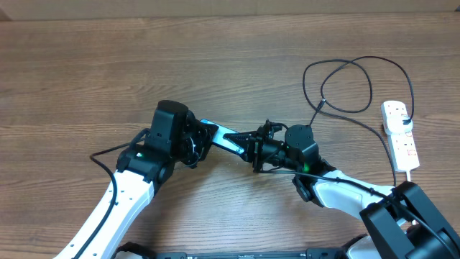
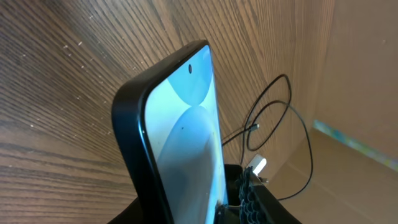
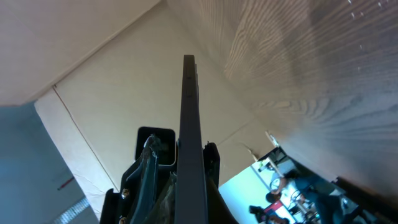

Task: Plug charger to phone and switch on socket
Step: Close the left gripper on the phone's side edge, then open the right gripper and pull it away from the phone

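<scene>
The phone (image 1: pixel 223 138), slim with a light blue screen, hangs above the table between my two grippers. My right gripper (image 1: pixel 255 147) is shut on one end of it. In the right wrist view the phone (image 3: pixel 188 124) shows edge-on, pinched between the fingers of the right gripper (image 3: pixel 186 171). My left gripper (image 1: pixel 195 144) straddles the other end. In the left wrist view the phone (image 2: pixel 186 143) stands upright inside the left gripper (image 2: pixel 199 208), and a narrow gap shows between the screen and the right pad (image 2: pixel 246 190). The black charger (image 1: pixel 345 86) lies coiled at the back right, running to the white socket (image 1: pixel 399 133).
The charger's small free plug (image 2: pixel 255 126) lies on the wood, apart from the phone. A cardboard wall (image 2: pixel 360 74) borders the table's far side. The right arm's white links (image 1: pixel 345 194) and black base (image 1: pixel 410 223) fill the lower right corner.
</scene>
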`<action>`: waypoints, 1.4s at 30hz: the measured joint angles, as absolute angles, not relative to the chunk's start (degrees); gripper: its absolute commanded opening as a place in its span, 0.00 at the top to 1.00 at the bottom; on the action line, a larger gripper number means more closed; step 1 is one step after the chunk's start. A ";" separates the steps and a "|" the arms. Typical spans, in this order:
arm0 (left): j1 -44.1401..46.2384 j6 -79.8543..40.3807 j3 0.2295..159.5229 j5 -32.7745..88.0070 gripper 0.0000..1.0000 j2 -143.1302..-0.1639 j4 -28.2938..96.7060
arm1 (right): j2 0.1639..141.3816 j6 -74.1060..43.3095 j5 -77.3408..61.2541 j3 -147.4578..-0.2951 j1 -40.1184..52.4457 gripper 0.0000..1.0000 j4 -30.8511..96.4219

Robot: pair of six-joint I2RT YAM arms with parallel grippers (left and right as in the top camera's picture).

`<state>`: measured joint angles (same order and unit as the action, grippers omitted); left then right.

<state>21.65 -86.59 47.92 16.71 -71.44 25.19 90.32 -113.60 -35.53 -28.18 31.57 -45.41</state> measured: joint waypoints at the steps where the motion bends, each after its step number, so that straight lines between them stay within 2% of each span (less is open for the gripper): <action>1: 21.65 -87.07 47.92 16.67 0.69 -71.44 25.19 | 90.32 -114.10 -35.59 -28.18 31.57 0.96 -45.41; 13: 21.65 -91.02 47.92 16.29 0.69 -71.44 24.80 | 90.32 -115.87 -35.77 -28.18 31.59 0.96 -45.67; 17: 21.65 -91.39 47.92 16.40 0.74 -71.50 24.73 | 90.32 -115.90 -35.92 -28.18 31.59 0.96 -47.37; 20: 21.65 -91.55 47.92 16.97 0.84 -72.14 24.38 | 90.32 -115.90 -36.07 -28.18 31.59 0.96 -49.54; 23: 21.65 -91.59 47.99 17.47 0.90 -72.84 23.55 | 90.35 -115.90 -36.14 -28.16 31.59 0.96 -49.47; 30: 21.61 -91.57 47.94 18.31 0.96 -73.97 19.64 | 90.37 -115.92 -34.65 -28.16 31.00 0.96 -49.58; 36: 21.58 -91.59 47.62 18.52 0.95 -74.28 19.22 | 90.26 -115.92 -34.59 -28.18 30.87 0.96 -48.38; 42: 21.39 -91.55 47.59 18.85 0.96 -74.30 19.66 | 90.26 -115.87 -35.57 -28.21 31.16 0.69 -47.88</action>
<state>21.39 -91.55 47.59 18.85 -74.30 19.66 90.26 -115.87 -35.57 -28.21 31.16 -47.88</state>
